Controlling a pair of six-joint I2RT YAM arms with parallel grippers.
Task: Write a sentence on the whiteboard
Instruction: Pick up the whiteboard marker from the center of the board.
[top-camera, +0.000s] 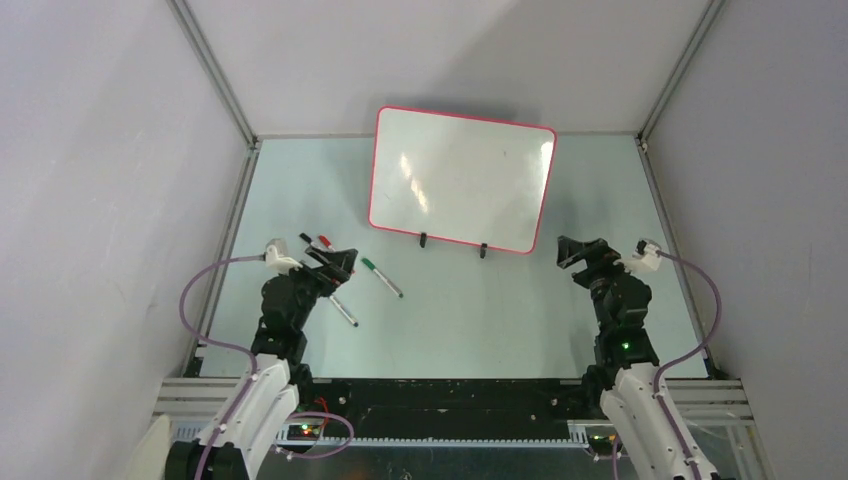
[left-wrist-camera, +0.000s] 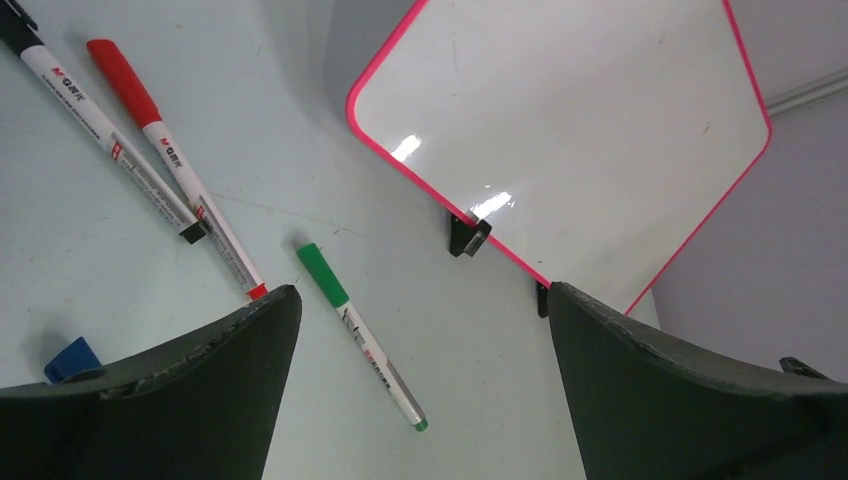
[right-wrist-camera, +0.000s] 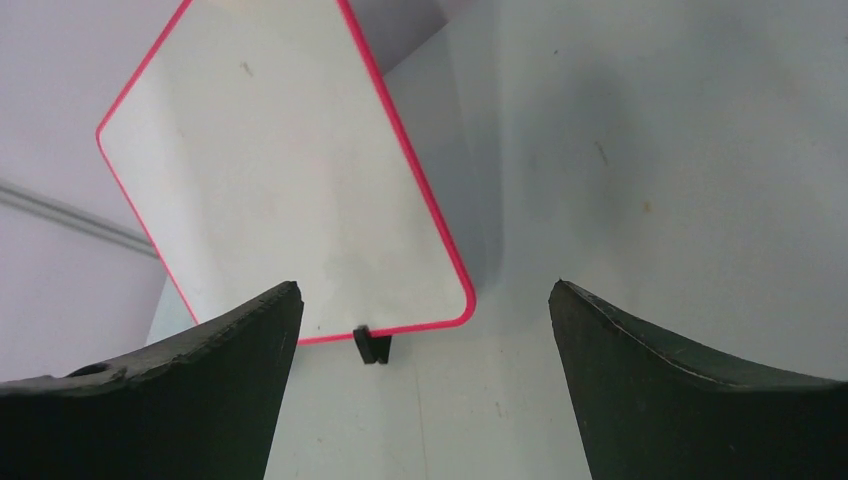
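Observation:
The whiteboard (top-camera: 460, 180) stands tilted at the back of the table on two black feet, its red-pink rim all round. Its face (left-wrist-camera: 560, 120) (right-wrist-camera: 280, 180) is blank, and the sentence is not in view. A green-capped marker (top-camera: 382, 278) (left-wrist-camera: 360, 335) lies flat on the table, just ahead of my left gripper (top-camera: 338, 262) (left-wrist-camera: 420, 300). That gripper is open and holds nothing. My right gripper (top-camera: 568, 252) (right-wrist-camera: 425, 295) hovers open and empty near the board's right lower corner.
A red marker (left-wrist-camera: 170, 160) and a black marker (left-wrist-camera: 90, 120) lie side by side left of the green one. A blue-capped marker (top-camera: 343, 311) (left-wrist-camera: 70, 358) lies under the left gripper. Grey walls enclose the table on three sides.

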